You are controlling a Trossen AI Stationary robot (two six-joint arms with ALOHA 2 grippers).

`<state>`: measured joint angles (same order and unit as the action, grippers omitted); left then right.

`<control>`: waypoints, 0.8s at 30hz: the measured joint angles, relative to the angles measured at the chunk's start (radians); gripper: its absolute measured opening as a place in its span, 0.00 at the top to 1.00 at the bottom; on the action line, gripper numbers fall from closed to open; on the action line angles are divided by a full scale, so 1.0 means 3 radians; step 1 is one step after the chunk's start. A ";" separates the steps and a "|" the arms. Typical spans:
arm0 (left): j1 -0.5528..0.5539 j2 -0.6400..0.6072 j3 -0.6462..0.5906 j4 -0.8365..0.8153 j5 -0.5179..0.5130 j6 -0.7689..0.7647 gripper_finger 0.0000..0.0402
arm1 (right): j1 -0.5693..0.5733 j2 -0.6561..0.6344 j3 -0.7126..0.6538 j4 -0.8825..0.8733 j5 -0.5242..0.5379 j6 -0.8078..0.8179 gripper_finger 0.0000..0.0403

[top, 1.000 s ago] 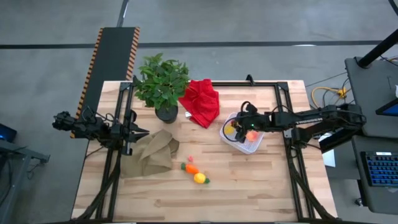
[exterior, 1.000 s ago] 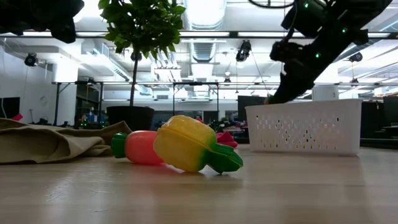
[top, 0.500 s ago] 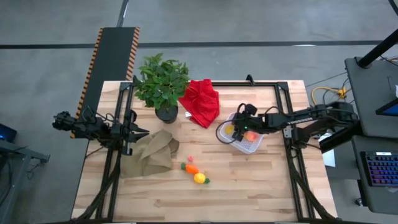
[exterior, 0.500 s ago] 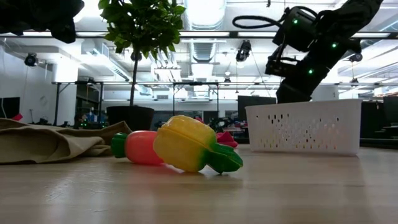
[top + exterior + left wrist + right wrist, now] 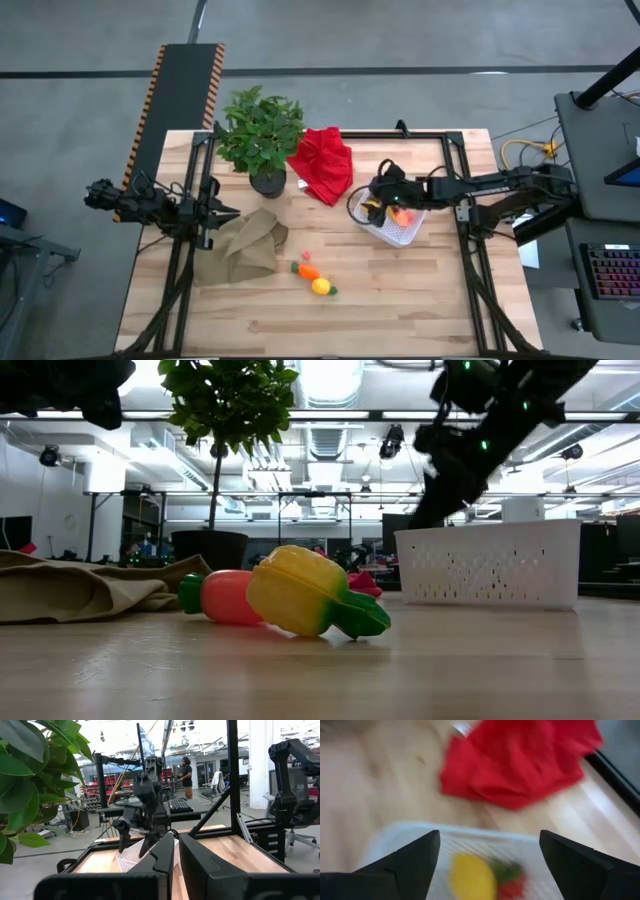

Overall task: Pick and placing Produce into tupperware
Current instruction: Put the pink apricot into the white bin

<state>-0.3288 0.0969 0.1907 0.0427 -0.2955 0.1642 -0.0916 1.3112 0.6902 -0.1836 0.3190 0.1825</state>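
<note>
The white tupperware (image 5: 398, 228) stands right of the table's middle. A yellow piece (image 5: 472, 877) and a red piece with a green tip (image 5: 511, 884) lie in it. My right gripper (image 5: 377, 197) hangs open just above its left end, with nothing between the fingers (image 5: 415, 860). Three more pieces of produce lie on the wood near the middle: a small pink one (image 5: 305, 256), an orange one (image 5: 308, 271) and a yellow one (image 5: 321, 287). My left gripper (image 5: 226, 212) waits shut at the table's left edge.
A red cloth (image 5: 323, 165) lies just beyond the tupperware, toward the far edge. A potted plant (image 5: 260, 135) stands at the far left, and a tan cloth (image 5: 243, 248) is crumpled in front of it. Black frame rails run along the table's sides.
My right gripper has opened wide and shifted toward the table's left. The produce inside the tupperware stays where it lay.
</note>
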 joint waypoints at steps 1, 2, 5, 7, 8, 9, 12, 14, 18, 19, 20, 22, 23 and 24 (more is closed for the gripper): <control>0.0001 -0.0001 -0.0002 -0.0001 -0.0001 0.0000 0.96 | 0.0006 -0.0033 0.0040 0.0015 -0.0110 0.0019 0.16; 0.0000 0.0001 -0.0003 -0.0002 -0.0001 0.0000 0.96 | 0.0021 -0.0064 0.0082 0.0049 -0.0247 0.0036 0.16; -0.0001 0.0001 -0.0006 -0.0001 -0.0001 0.0000 0.96 | 0.0107 -0.0118 0.0162 0.0383 -0.0729 0.0071 0.17; 0.0001 0.0001 -0.0006 -0.0003 -0.0001 0.0000 0.96 | 0.0225 -0.0096 0.0189 0.0686 -0.0998 0.0044 0.18; 0.0000 0.0001 -0.0006 -0.0002 -0.0001 0.0000 0.96 | 0.0302 -0.0059 0.0201 0.0832 -0.1082 -0.0010 0.18; 0.0000 0.0001 -0.0006 -0.0001 -0.0001 0.0000 0.96 | 0.0384 -0.0013 0.0211 0.0959 -0.1130 -0.0085 0.18; 0.0000 0.0002 -0.0006 -0.0001 -0.0001 0.0000 0.96 | 0.0625 0.0201 0.0258 0.1103 -0.1148 -0.0328 0.18; 0.0000 0.0002 -0.0006 -0.0002 -0.0001 0.0001 0.96 | 0.0736 0.0401 0.0331 0.1139 -0.1123 -0.0445 0.18; 0.0001 -0.0002 -0.0006 -0.0003 -0.0001 0.0000 0.96 | 0.0807 0.0839 0.0554 0.1149 -0.0962 -0.0464 0.18; 0.0000 -0.0002 -0.0006 0.0000 -0.0003 0.0000 0.96 | 0.0806 0.0950 0.0619 0.1143 -0.0952 -0.0471 0.18; 0.0000 0.0000 -0.0006 0.0004 -0.0001 0.0000 0.96 | 0.0805 0.1055 0.0691 0.1146 -0.0944 -0.0497 0.18; 0.0000 0.0001 -0.0006 -0.0002 -0.0002 -0.0001 0.96 | 0.0795 0.1265 0.0828 0.1147 -0.0931 -0.0564 0.18; 0.0000 0.0000 -0.0006 0.0001 -0.0001 -0.0002 0.96 | 0.0789 0.1367 0.0895 0.1148 -0.0922 -0.0601 0.18; 0.0000 0.0000 -0.0006 0.0001 -0.0002 -0.0003 0.96 | 0.0787 0.1473 0.0961 0.1145 -0.0912 -0.0630 0.18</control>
<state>-0.3289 0.0969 0.1890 0.0429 -0.2959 0.1635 0.1446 1.7530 0.9785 0.1598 0.0452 -0.0064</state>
